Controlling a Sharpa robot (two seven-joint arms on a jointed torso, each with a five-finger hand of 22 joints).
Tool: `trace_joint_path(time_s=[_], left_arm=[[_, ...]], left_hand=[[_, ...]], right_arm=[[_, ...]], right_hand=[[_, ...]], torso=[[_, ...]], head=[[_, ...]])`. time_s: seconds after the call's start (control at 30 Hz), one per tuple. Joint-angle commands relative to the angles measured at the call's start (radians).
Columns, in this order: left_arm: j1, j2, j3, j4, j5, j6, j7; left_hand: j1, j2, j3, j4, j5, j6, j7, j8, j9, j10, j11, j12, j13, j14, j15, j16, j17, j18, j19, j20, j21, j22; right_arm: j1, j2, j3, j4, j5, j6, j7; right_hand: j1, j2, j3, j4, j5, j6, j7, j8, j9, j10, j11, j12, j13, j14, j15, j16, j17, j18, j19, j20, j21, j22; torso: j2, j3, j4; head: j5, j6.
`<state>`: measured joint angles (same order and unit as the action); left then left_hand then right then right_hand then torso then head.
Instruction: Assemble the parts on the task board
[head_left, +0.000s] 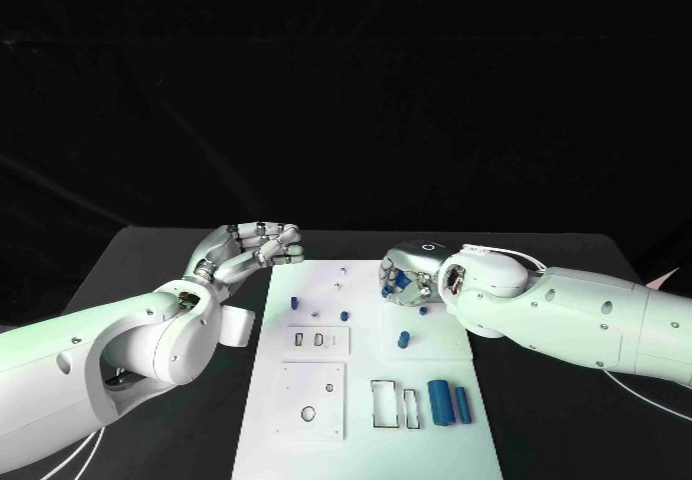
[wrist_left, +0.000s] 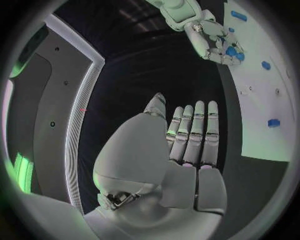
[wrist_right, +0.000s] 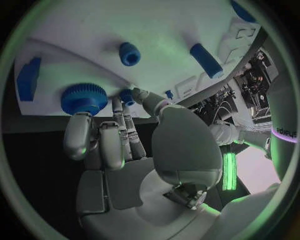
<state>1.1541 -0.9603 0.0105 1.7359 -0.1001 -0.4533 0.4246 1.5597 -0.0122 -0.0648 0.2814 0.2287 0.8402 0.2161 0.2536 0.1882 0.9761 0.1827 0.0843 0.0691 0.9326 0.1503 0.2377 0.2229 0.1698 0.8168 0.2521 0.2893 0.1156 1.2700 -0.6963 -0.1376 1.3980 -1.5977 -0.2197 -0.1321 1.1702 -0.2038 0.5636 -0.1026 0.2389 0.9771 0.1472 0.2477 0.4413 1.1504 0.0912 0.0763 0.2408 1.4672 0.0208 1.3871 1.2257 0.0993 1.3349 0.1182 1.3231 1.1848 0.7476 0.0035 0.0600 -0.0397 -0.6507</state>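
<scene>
Black table (head_left: 173, 250) bears task board (head_left: 368, 400), blue parts (head_left: 440, 402) scattered.

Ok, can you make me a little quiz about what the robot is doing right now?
1. True or false: the left hand holds a blue part.
2. Which is at the gear? A: left hand. B: right hand. C: neither.
3. Fill in: the board is ___ in colour.

Key: 1 false, it holds nothing. 2 B, its fingertips are at the gear. 3 white.
</scene>
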Motion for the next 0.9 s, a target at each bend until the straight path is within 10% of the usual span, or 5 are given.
trace_joint_path(time_s=[0.03, 0.43, 0.9], left_arm=[[0.003, 0.000, 0.001, 0.001, 0.005, 0.017, 0.001], [0.005, -0.001, 0.001, 0.001, 0.005, 0.015, -0.004], [0.005, -0.002, 0.001, -0.007, 0.005, 0.015, -0.007]], left_hand=[[-0.002, -0.003, -0.005, -0.001, 0.000, -0.005, 0.004, -0.007, 0.001, -0.002, 0.002, -0.006, -0.002, -0.010, 0.000, -0.005, 0.001, 0.010, 0.005, 0.003, -0.004, -0.001], [-0.003, -0.001, -0.006, 0.000, -0.002, -0.008, 0.006, -0.009, 0.001, -0.004, 0.003, -0.010, -0.002, -0.011, 0.001, -0.008, 0.003, 0.010, 0.005, 0.004, -0.005, -0.002], [-0.002, 0.000, -0.007, -0.001, -0.006, -0.012, 0.008, -0.012, 0.002, -0.008, 0.004, -0.014, -0.002, -0.014, 0.002, -0.011, 0.004, 0.010, 0.005, 0.005, -0.007, -0.004]], right_arm=[[-0.003, 0.001, -0.002, 0.001, -0.003, -0.003, -0.005], [-0.003, 0.003, -0.002, 0.002, 0.003, -0.070, -0.027], [0.002, 0.046, 0.003, 0.001, -0.008, -0.213, -0.061]], right_hand=[[-0.002, 0.022, 0.026, 0.015, -0.021, 0.015, -0.003, 0.011, 0.007, 0.013, -0.003, 0.002, 0.001, 0.038, -0.010, 0.008, 0.007, -0.018, 0.012, -0.001, 0.015, 0.022], [0.036, 0.065, 0.127, 0.027, -0.105, 0.053, -0.021, 0.052, 0.061, 0.056, -0.020, -0.004, 0.000, 0.042, -0.024, 0.028, 0.022, -0.028, 0.037, -0.013, 0.053, 0.082], [0.039, 0.060, 0.143, 0.025, -0.128, 0.049, -0.021, 0.064, 0.083, 0.053, -0.019, -0.011, -0.004, 0.044, -0.024, 0.035, 0.029, -0.030, 0.040, -0.014, 0.060, 0.093]], torso=[[0.005, 0.0008, -0.0002], [0.009, 0.0017, 0.0007], [0.012, 0.0016, 0.0017]], head=[[0.000, 0.001], [-0.001, 0.001], [0.003, 0.017]])
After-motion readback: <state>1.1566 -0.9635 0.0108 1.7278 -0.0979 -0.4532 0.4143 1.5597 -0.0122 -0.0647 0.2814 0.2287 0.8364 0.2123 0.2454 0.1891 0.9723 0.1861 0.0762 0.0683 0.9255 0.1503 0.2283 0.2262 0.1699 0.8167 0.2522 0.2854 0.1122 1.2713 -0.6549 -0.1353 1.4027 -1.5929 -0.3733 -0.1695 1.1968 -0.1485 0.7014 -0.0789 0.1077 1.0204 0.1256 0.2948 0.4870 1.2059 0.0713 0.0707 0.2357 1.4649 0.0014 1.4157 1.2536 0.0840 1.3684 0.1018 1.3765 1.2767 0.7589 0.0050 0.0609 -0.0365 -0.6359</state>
